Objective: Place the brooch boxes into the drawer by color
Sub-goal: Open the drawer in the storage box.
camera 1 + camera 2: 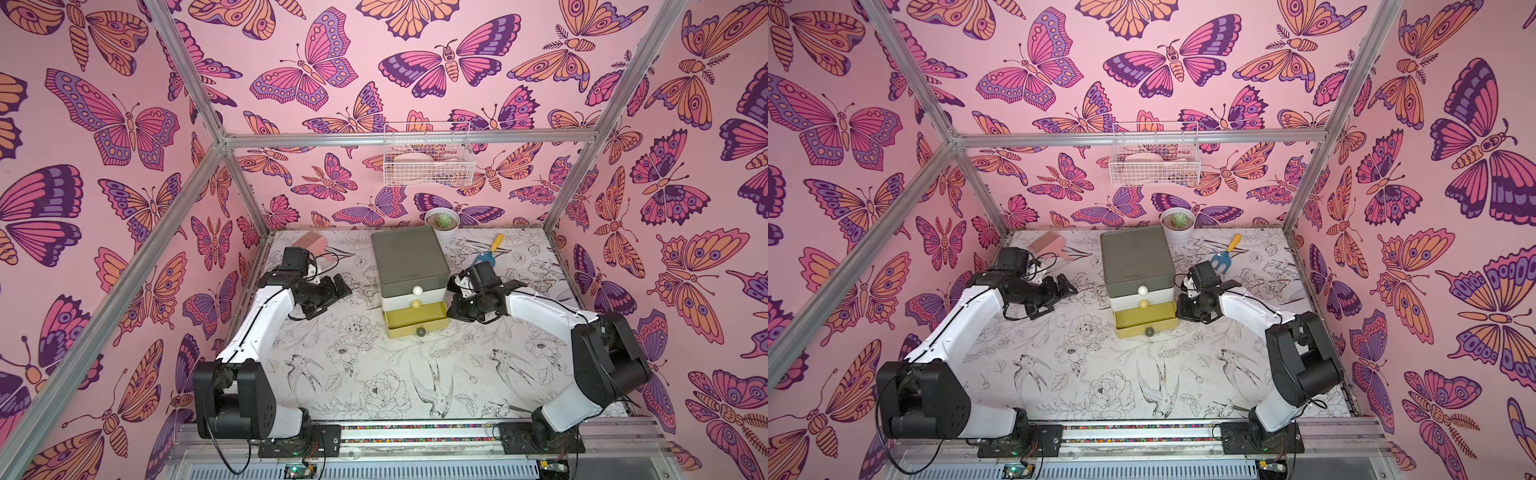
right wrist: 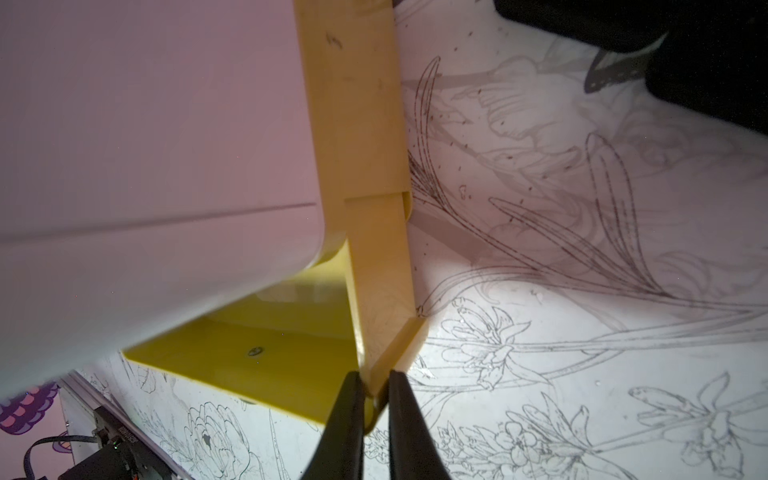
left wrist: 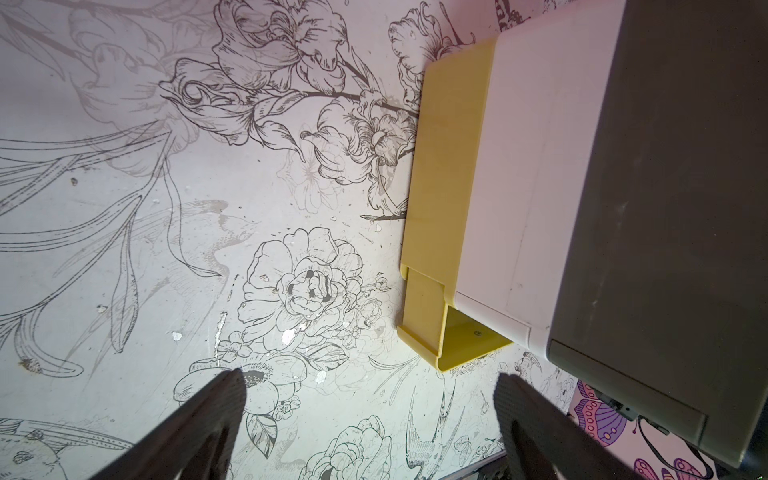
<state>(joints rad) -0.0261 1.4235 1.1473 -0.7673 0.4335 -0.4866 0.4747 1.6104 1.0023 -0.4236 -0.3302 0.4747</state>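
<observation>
The drawer stands mid-table, a three-tier chest with a grey-green top, a white middle and a yellow bottom. Its yellow bottom tier is pulled out toward the front. My right gripper is shut on the front corner of that tier's side wall. My left gripper hangs open over bare table left of the chest, with nothing between its fingers. The brooch boxes are out of view.
A white wire basket hangs on the back wall. A white pot with a succulent stands behind the chest. A blue-and-yellow toy garden fork lies back right and a pink comb back left.
</observation>
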